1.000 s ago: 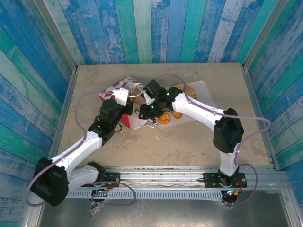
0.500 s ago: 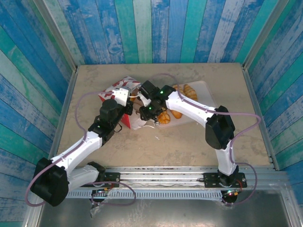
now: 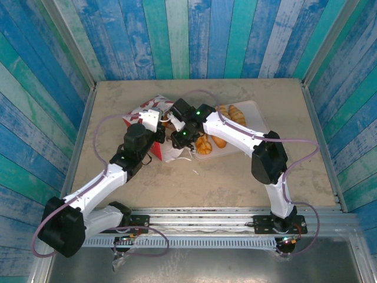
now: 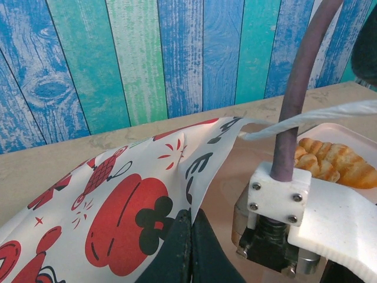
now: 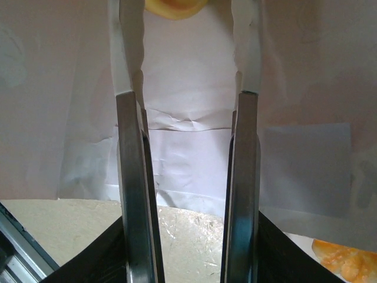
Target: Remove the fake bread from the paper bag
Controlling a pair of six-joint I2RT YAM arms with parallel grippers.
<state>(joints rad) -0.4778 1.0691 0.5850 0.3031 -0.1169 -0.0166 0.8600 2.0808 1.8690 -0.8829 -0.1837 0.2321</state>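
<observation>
1. Blue and green plank walls point(image 3: 177, 35) close round a beige table point(image 3: 235, 177).
2. In the right wrist view, one golden piece of fake bread point(image 5: 174, 6) shows at 12 o'clock. It lies deep in the white paper interior, right at the tips of the right gripper point(image 5: 185, 35).
3. That pincer stands open. Its two fingers point(image 5: 132, 177) are apart with bare white paper between them. Whether a tip touches the piece cannot be told.
4. From above, the paper bag point(image 3: 143, 108) lies on its side at 10 o'clock from the table's centre. Its mouth faces 3 o'clock, and the right gripper point(image 3: 175, 115) reaches into it.
5. The left gripper point(image 4: 189, 236) is closed, pinching the bag's apple-printed edge point(image 4: 118, 200). From above it sits at the mouth point(image 3: 158, 122), just beside the right gripper.
6. A white cord handle point(image 4: 306, 118) runs off the bag's rim toward 3 o'clock.
7. More of the bread rests on a pale tray point(image 3: 254, 109) at 2 o'clock from the table's centre. A croissant point(image 3: 235, 113) point(image 4: 336, 162) lies there, with other pieces point(image 3: 203, 145) at the tray's near-left corner.
8. Another orange piece point(image 5: 339, 259) shows at 5 o'clock in the right wrist view, past the paper's edge.
</observation>
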